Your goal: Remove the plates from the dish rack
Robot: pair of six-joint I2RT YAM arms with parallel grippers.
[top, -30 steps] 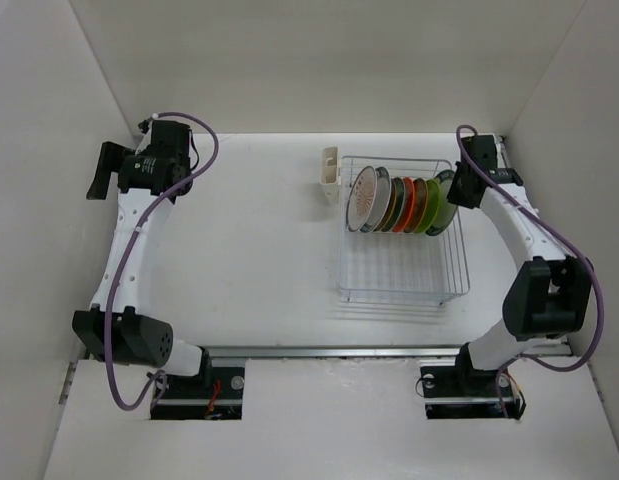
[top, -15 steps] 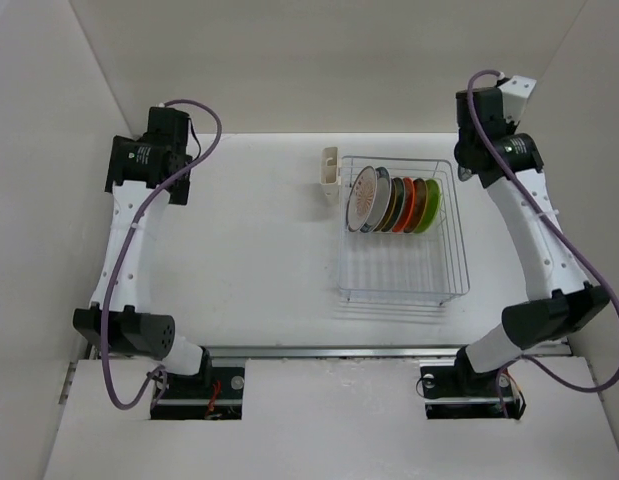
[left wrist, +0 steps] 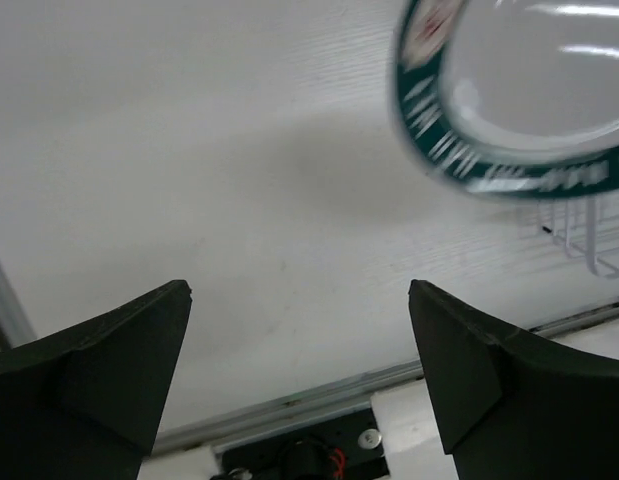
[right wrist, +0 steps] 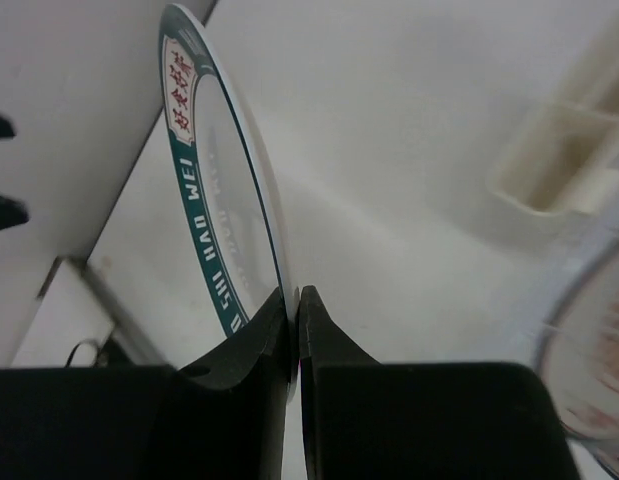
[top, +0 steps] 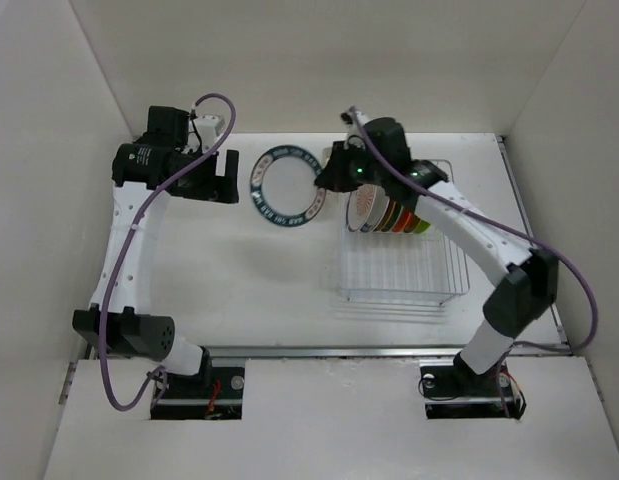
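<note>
My right gripper [top: 325, 177] is shut on the rim of a white plate with a dark teal rim [top: 286, 187] and holds it roughly flat above the table, left of the dish rack [top: 451, 268]. The right wrist view shows the pads [right wrist: 274, 315] pinching that plate [right wrist: 214, 215]. Several plates [top: 391, 213] stand in the rack's far slots: white sunburst, olive, amber, orange-red, lime green. My left gripper [top: 225, 180] is open and empty, just left of the held plate. The left wrist view shows the plate [left wrist: 519, 110] at upper right, beyond the spread jaws [left wrist: 299, 300].
White walls enclose the table on the left, right and back. The cream cup holder [right wrist: 549, 150] sits at the rack's far left corner, hidden under my right arm in the top view. Rack wires [left wrist: 589, 235] show at the left wrist view's right edge.
My right arm swung from the rack's right side over to its left, carrying the teal-rim plate out. My left gripper moved right toward the plate.
</note>
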